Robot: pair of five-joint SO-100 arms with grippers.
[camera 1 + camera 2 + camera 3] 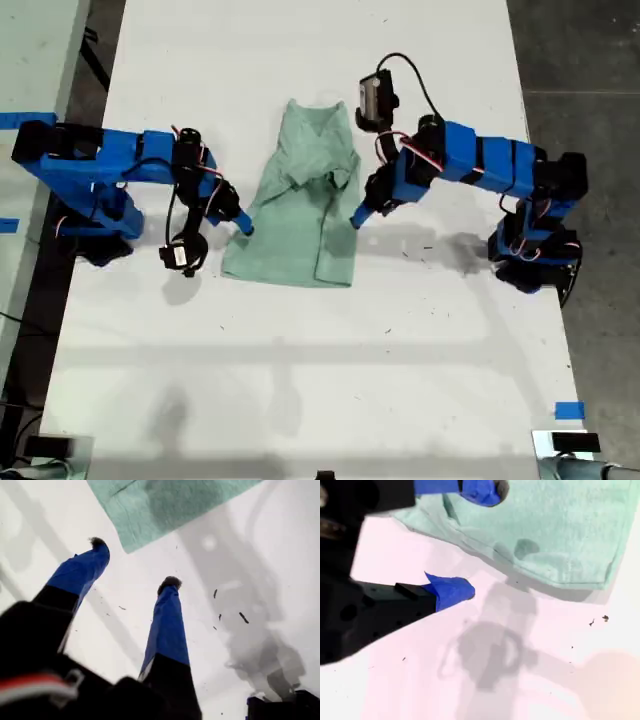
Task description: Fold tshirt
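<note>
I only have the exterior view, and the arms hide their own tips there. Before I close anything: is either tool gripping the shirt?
Observer: No. My first tool is open, with only bare table showing between its fingers.
Operator: Where is the shirt from that tool?
Observer: A corner of the shirt lies just beyond the fingertips, apart from them.
Operator: And the second one?
Observer: My second tool is open too, at the shirt's edge. One finger shows against the cloth and the other against the table.
</note>
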